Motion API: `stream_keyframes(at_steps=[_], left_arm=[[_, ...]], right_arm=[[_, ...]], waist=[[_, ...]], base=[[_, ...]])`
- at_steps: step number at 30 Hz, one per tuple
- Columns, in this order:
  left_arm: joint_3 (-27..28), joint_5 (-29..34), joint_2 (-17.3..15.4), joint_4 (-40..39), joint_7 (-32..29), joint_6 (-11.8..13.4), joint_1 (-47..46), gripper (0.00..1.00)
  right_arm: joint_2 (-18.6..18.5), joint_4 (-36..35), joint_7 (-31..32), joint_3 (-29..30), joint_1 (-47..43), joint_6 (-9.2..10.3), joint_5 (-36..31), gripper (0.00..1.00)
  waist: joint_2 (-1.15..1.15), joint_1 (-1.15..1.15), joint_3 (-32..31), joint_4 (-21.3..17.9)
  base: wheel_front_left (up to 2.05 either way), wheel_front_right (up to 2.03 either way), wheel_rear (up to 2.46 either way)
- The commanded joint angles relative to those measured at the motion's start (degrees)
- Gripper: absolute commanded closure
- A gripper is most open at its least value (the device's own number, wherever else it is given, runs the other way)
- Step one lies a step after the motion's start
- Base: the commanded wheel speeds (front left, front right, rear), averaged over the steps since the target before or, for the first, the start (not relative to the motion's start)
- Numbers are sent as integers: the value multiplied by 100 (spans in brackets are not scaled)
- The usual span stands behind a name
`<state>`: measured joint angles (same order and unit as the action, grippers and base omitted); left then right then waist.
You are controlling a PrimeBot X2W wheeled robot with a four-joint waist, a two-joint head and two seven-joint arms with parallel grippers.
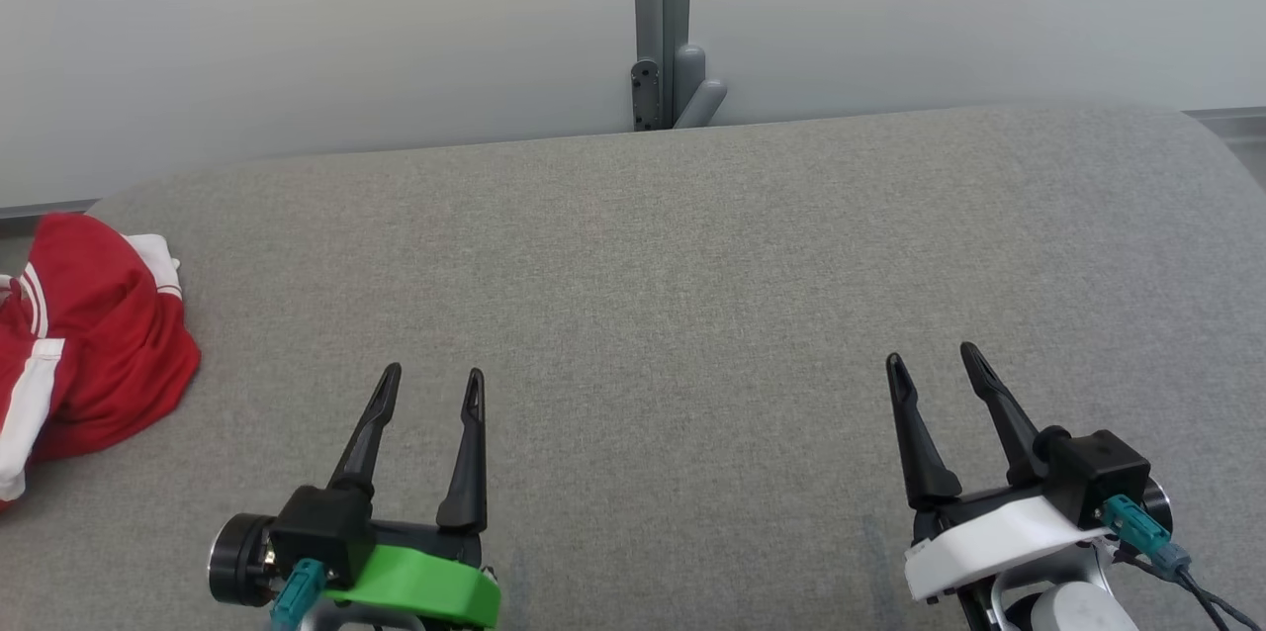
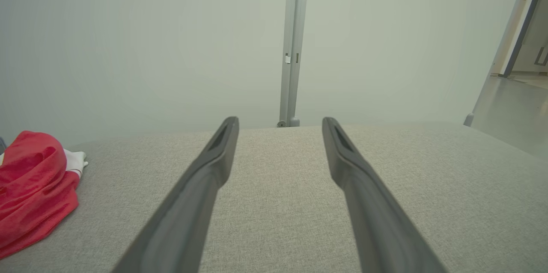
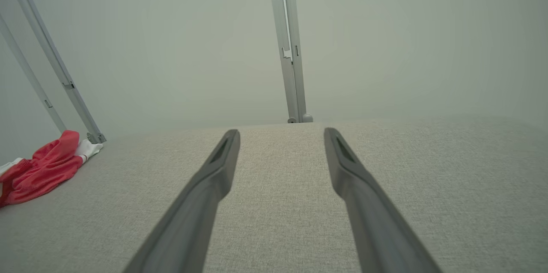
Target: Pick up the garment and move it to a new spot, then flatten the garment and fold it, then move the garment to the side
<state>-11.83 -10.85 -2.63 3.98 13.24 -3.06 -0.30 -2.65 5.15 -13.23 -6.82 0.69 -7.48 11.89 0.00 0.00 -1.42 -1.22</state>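
At the far left edge of the grey fabric-covered worktop [image 1: 643,245] lies the garment [image 1: 94,344], a red piece with white stripes and white trim. It is bunched in a loose heap and partly cut off by the border of the head view. We have our left tool [image 1: 434,372] over the near left part of the worktop, its two dark fingers spread apart above bare fabric and pointing away from us. The garment sits to its left, near but clear of it. Our right tool [image 1: 930,354] is over the near right part, well apart from the garment, its fingers likewise spread over bare fabric.

Looking along the left wrist view, we find the garment [image 2: 34,191] at the left border, off to the side of the open fingers [image 2: 188,204]. Along the right wrist view the garment [image 3: 43,170] appears farther off, at the worktop's left end. Behind the worktop stands a pale wall [image 1: 297,38] with a grey upright post [image 1: 661,18] near its middle.
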Motion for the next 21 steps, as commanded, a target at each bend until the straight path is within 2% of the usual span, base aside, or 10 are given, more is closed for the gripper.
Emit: stream_keyframes(at_steps=[1,16,21], left_arm=[[-32,146,-35,-33,58,21,72,0],[-161,639,-40,-20,204,45,135,0],[-152,603,-40,25,200,29,126,0]], right_arm=[[-32,-68,-61,-14,-48,-2,-169,0],[-35,-192,-208,-104,-164,-2,-718,0],[-35,-171,-201,-103,-150,-2,-713,0]], waist=[[0,0,-10,-1],[0,0,-56,-12],[0,0,-54,-14]], base=[[0,0,0],[0,0,0],[0,0,0]])
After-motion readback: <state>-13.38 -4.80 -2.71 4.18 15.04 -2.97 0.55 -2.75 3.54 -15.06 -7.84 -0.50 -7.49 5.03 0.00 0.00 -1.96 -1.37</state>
